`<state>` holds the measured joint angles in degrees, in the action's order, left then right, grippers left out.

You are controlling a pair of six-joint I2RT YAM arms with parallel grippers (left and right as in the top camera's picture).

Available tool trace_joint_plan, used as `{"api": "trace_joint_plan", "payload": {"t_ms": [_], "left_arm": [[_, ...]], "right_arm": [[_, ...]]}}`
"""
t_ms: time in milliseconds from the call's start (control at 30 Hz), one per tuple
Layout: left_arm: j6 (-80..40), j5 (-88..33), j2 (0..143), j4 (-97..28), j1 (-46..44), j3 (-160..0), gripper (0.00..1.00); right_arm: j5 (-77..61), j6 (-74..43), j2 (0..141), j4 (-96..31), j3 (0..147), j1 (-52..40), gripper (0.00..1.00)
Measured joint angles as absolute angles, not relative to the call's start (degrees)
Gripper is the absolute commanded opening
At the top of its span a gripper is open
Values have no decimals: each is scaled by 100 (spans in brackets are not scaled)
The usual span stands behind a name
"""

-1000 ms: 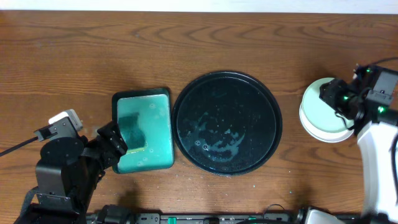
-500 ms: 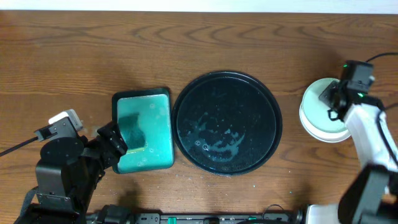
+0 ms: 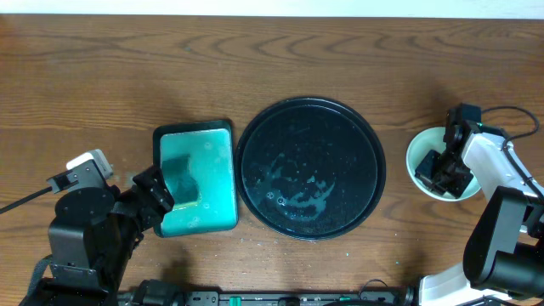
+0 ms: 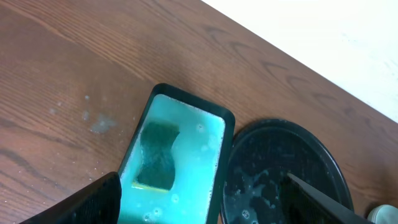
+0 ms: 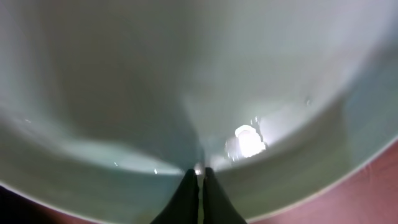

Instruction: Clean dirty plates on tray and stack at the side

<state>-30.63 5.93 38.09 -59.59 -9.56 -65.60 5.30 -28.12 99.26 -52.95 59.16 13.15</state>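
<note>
The black tray (image 3: 331,136) lies mid-table, wet-speckled, with no plate on it; the left wrist view also shows the black tray (image 4: 298,155). The plates (image 3: 425,153) sit stacked to its right, a pale mint one on top. My right gripper (image 3: 438,174) is down over this stack. Close up, the right gripper (image 5: 200,173) is shut, with its tips against the top plate's (image 5: 186,74) inner surface and nothing between them. My left gripper (image 3: 153,195) hovers at the near left, and the left gripper (image 4: 199,208) stands wide open and empty.
A teal rectangular tray (image 3: 217,170) of soapy water holds a dark green sponge (image 3: 178,178) just left of the black tray. The left wrist view shows the same teal tray (image 4: 199,162) and sponge (image 4: 155,155). Bare wood surrounds everything.
The right arm swung in and lowered onto the plate stack, and its gripper closed. The left arm, both trays and the sponge have not moved.
</note>
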Motion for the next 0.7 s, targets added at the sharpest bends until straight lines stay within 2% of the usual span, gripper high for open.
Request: {"api": "trace_joint_plan", "payload": {"t_ms": [167,300,367,400,433,467,700], "left_arm": [[-3063,593,3809,-5959,-956,-6560,81],[-3063,593,3809,-5957,-956,-6560,81],[-3063,593,3809,-5957,-956,-6560,81],[-3063,593,3809,-5957,-956,-6560,81],[-3063,591,3809,-5959,-956,-6560,81],[-3063,593,3809,-5957,-956,-6560,81],[-3063,593,3809,-5959,-956,-6560,81]], "right_arm": [[403,-2779,9546,-5227,5900,1315,18],[-110,-2311,8650,-4609,5885,1315,27],[-674,-1916,8145,-4222,5885,1315,38],[-1022,-1708,7881,-4016,5887,1315,45],[-1376,-1533,7636,-3830,5887,1315,76],[-1728,-1385,7395,-3669,5889,1315,99],[-3177,-915,6357,-3400,5892,1304,99]]}}
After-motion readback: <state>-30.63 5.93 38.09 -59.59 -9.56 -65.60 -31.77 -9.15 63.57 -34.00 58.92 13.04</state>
